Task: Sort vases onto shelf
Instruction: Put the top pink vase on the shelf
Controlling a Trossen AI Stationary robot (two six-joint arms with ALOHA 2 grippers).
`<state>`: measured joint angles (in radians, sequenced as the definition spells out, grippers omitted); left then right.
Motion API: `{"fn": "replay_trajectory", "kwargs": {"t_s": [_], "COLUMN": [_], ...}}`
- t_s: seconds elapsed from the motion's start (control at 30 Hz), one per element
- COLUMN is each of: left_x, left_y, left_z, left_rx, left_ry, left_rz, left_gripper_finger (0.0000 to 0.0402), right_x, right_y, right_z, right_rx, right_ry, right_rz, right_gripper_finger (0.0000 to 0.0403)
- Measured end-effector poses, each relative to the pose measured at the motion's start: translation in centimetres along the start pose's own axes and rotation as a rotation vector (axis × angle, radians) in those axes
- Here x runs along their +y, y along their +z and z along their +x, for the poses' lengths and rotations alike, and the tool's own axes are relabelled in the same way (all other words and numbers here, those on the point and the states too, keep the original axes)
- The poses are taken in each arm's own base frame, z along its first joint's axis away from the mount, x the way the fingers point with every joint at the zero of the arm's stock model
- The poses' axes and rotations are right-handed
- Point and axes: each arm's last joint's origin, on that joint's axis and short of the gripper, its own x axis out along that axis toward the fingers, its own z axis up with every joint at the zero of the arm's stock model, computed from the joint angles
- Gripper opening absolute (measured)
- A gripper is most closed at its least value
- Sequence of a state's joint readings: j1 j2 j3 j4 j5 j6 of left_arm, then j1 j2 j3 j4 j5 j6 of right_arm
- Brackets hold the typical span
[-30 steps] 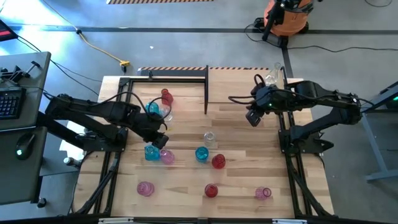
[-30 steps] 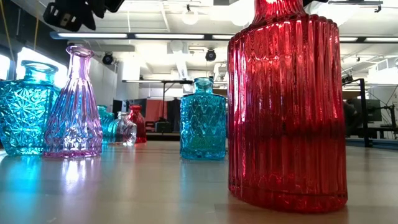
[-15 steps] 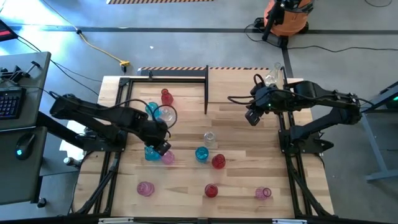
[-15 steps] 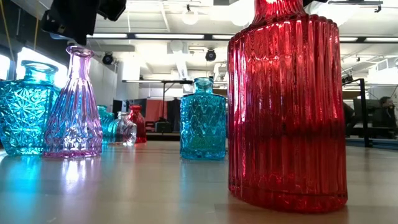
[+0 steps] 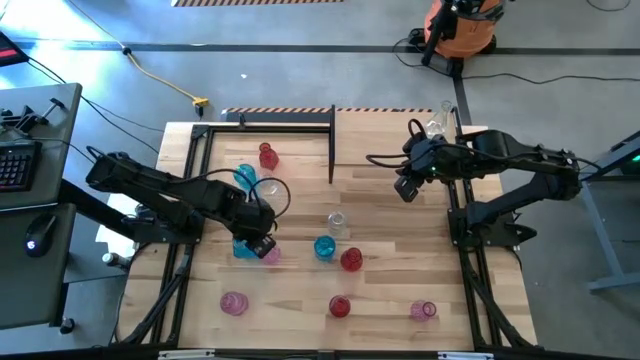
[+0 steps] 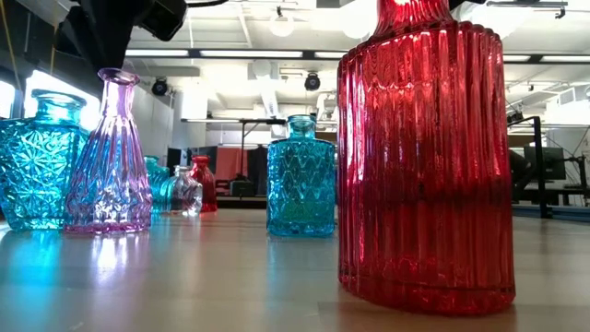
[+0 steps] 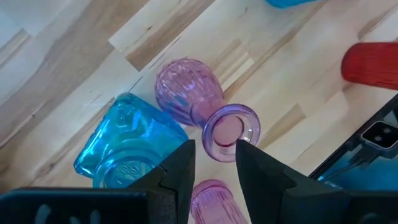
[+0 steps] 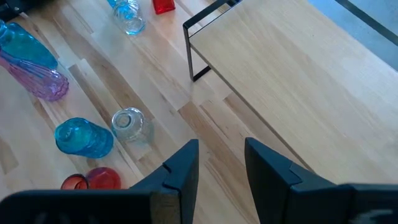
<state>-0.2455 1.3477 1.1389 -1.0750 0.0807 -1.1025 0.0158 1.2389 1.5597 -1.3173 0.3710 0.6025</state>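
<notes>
Overhead, your left tool (image 5: 262,244) hung low over a tight pair of vases near the middle of the tabletop (image 5: 390,230), its fingers (image 7: 180,171) parted a little and closed on nothing. Directly beneath it stood a pink tall-necked vase (image 7: 205,112), its open mouth showing just ahead of the gap between the fingertips; whether the fingers touched the rim could not be told. A turquoise faceted vase (image 7: 127,146) stood touching the pink one, just to the tool's side.

Your right tool (image 5: 406,188) waited well across the tabletop, fingers (image 8: 183,168) slightly apart and empty, hovering above the bare boards beside the shelf (image 8: 298,81), whose pale surface and thin black bar lay just ahead of it. Beyond that tool's fingertips stood a clear vase (image 8: 129,124), a blue vase (image 8: 84,138) and a red vase (image 8: 93,180) in a loose cluster.

On the tabletop, just beyond your left tool, a red vase (image 5: 267,155), a turquoise vase (image 5: 245,176) and a clear round vase (image 5: 268,187) stood together. Three more vases stood along the tabletop's near edge, behind both tools: a pink one (image 5: 233,303), a red one (image 5: 340,306) and another pink one (image 5: 424,311). From tabletop level, a ribbed red vase (image 6: 424,157) filled the foreground.
</notes>
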Motion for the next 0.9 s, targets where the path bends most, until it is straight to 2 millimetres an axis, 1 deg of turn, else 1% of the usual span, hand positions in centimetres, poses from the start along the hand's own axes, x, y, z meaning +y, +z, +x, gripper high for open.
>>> {"fn": "replay_trajectory", "kwargs": {"t_s": [0.17, 0.33, 0.5, 0.6, 0.9], "left_x": [-0.1, -0.4, -0.5, -0.5, -0.6], "left_y": [0.1, 0.4, 0.5, 0.5, 0.5], "left_z": [0.6, 1.7, 2.1, 2.1, 2.0], "left_rx": [0.013, 0.031, 0.040, 0.040, 0.041], "left_ry": [0.027, 0.062, 0.073, 0.073, 0.057], "left_rz": [-0.002, 0.006, 0.005, 0.005, 0.006], "left_gripper_finger": [0.0106, 0.0106, 0.0102, 0.0088, 0.0026], "right_x": [0.0, 0.0, 0.0, 0.0, 0.0], "right_y": [0.0, 0.0, 0.0, 0.0, 0.0], "right_z": [0.0, 0.0, 0.0, 0.0, 0.0], "right_rx": [0.001, 0.002, 0.002, 0.002, 0.002], "right_ry": [-0.001, -0.001, -0.001, -0.001, -0.001], "right_rz": [0.000, -0.001, -0.001, -0.001, -0.001], "right_gripper_finger": [0.0110, 0.0110, 0.0110, 0.0110, 0.0110]}}
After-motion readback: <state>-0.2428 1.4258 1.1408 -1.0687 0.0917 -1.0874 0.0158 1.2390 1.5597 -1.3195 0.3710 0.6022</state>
